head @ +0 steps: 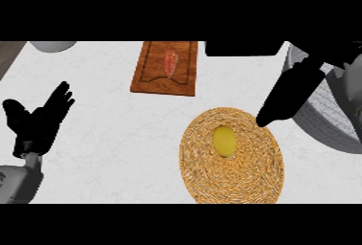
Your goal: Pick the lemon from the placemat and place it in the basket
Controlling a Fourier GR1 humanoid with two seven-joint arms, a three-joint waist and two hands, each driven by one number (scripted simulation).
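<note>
The yellow lemon (225, 140) lies near the middle of a round woven straw placemat (205, 177) in the centre right of the head view. My right hand (290, 95) hangs above the mat's upper right edge, its straight fingers pointing down and left, the tips a short way up and right of the lemon; it is open and holds nothing. A pale grey ribbed basket (322, 119) shows at the right edge, partly hidden behind that hand and arm. My left hand (39, 119) rests open at the left edge, fingers up.
A brown wooden cutting board (152, 79) with a reddish piece of food (170, 62) lies at the back centre. A black object (240, 48) sits at the top to the right of it. A pale bowl (53, 46) shows at the top left.
</note>
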